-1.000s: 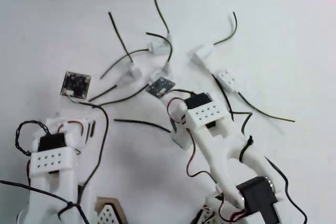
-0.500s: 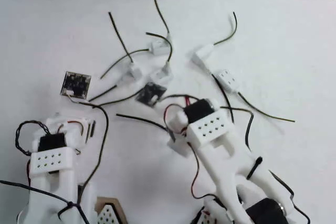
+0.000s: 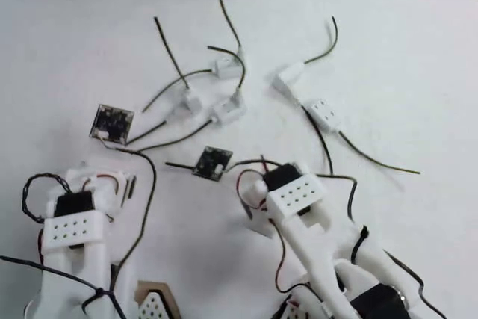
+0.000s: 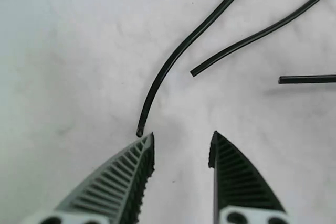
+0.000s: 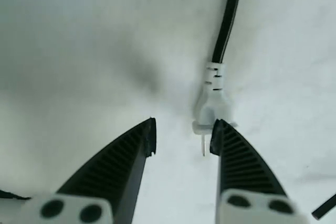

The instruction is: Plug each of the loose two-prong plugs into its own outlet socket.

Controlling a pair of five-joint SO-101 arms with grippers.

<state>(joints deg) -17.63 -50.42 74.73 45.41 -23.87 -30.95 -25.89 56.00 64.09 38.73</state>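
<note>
Several white two-prong plugs on black cords lie across the table's middle, among them one (image 3: 228,110) and another (image 3: 323,113). Two dark square wrist cameras sit nearer: one (image 3: 112,122) at the left, one (image 3: 213,162) in the middle. My right gripper (image 5: 181,135) is open low over the table. A white plug (image 5: 212,103) lies right against the inner side of one fingertip, prongs pointing toward the wrist. In the high view the right gripper (image 3: 252,213) sits just beside its own wrist camera. My left gripper (image 4: 181,140) is open and holds nothing, with a black cord end (image 4: 139,131) at one fingertip.
Loose black cords (image 3: 168,46) cross the table between the plugs. A cord (image 3: 146,207) runs from the left wrist camera down past the left arm (image 3: 75,225). A wooden-edged piece (image 3: 153,300) sits at the near edge. The table's far left and far right are bare white.
The right arm pulled back toward the near edge. Its wrist camera moved with it, nearer and to the left, uncovering a white plug. The left arm kept still.
</note>
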